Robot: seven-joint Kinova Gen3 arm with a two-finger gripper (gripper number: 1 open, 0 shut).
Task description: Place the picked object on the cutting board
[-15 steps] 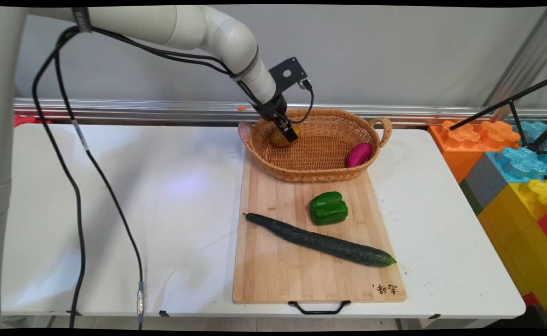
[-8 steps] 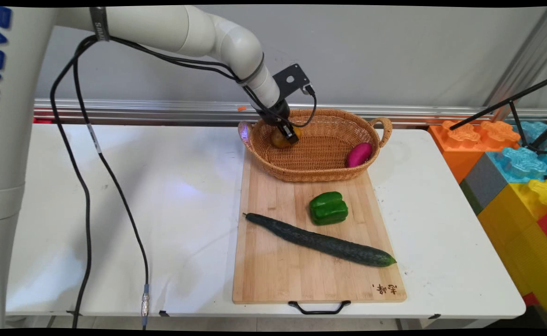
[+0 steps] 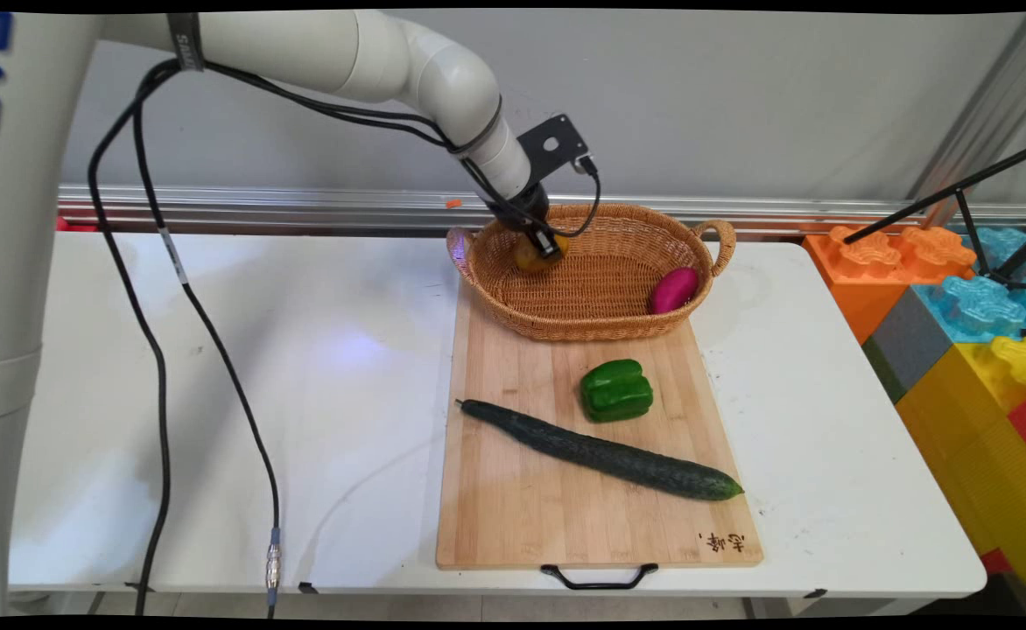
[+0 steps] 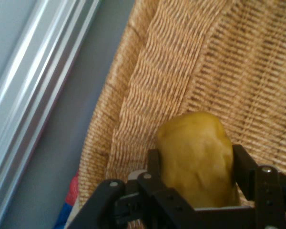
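Observation:
My gripper reaches into the left end of a wicker basket and is shut on a yellow-brown potato. In the hand view the potato sits between the two black fingers, with my gripper just above the woven basket floor. The potato rests on the basket floor. A magenta sweet potato lies at the basket's right end.
The basket stands on the far end of a wooden cutting board. A green bell pepper and a long cucumber lie on the board. Coloured foam blocks stand at the table's right. Black cables hang at left.
The gripper has come down slightly and shut on the potato. Everything else has stayed put.

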